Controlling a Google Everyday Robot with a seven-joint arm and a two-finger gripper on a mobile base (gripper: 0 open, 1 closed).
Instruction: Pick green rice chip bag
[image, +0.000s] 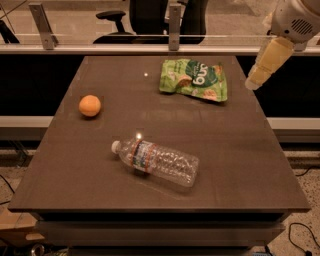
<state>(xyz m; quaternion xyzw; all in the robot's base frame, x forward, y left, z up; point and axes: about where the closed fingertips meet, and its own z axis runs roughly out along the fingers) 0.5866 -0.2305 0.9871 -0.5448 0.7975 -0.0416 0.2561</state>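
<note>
The green rice chip bag (195, 79) lies flat at the far right of the brown table (225, 150). It is light green with a dark green patch, white lettering and tan rice cakes. My gripper (254, 80) hangs from the white arm at the upper right. It is in the air just past the table's right edge, a short way right of the bag and not touching it. It holds nothing.
A clear plastic water bottle (157, 161) lies on its side in the middle of the table. An orange (90, 106) sits at the left. A glass rail with metal posts (174, 25) and an office chair (135, 15) stand behind the table.
</note>
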